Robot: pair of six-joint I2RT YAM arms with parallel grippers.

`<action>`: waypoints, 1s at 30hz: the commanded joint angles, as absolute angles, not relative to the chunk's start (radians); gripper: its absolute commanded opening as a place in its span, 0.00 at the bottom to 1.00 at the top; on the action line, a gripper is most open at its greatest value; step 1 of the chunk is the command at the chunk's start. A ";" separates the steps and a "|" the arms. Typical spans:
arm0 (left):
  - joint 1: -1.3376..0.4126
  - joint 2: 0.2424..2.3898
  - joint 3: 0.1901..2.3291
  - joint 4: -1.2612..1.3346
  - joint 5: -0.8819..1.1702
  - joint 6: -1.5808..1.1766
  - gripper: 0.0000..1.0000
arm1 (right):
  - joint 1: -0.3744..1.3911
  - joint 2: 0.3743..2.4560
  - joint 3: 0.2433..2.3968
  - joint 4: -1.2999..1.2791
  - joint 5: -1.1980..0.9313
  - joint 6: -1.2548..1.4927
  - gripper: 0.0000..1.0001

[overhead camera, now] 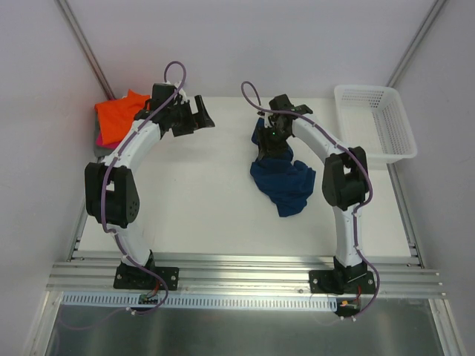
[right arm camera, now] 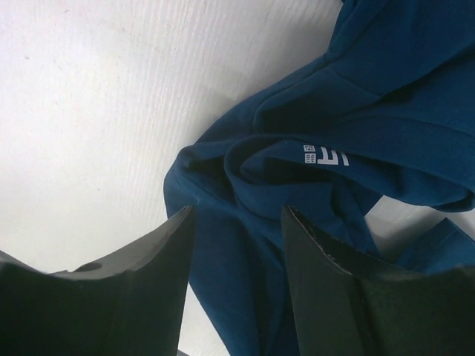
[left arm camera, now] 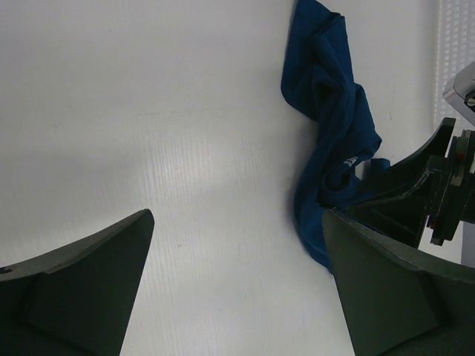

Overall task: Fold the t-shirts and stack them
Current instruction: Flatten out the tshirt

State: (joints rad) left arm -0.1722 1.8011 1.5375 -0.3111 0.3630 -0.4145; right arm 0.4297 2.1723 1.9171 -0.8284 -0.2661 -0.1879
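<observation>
Right claw [right arm camera: 237, 215] stands partway open astride a fold of the navy shirt [right arm camera: 386, 89]; whether it pinches the cloth, I cannot tell. The shirt lies crumpled right of the table's [overhead camera: 200, 200] centre, long axis running far to near, the broad bunch toward the arm bases. The right wrist view shows a white size mark [right arm camera: 324, 155] in the fold. The top view shows an orange shirt [overhead camera: 119, 115] at far left and a white basket [overhead camera: 378, 122] at far right. Left claw [left arm camera: 237, 215] gapes fully over bare table, holding nothing.
</observation>
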 commanded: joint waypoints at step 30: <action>-0.178 1.795 1.515 -0.268 0.448 -0.420 0.99 | 0.403 1.843 2.106 -0.850 -0.041 -0.399 0.00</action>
State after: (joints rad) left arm -0.1562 1.7409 1.4605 -0.2939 0.4141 -0.4561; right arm 0.3927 2.0060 2.0430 -0.8635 -0.0921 -0.3473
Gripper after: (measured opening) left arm 0.992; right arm 0.054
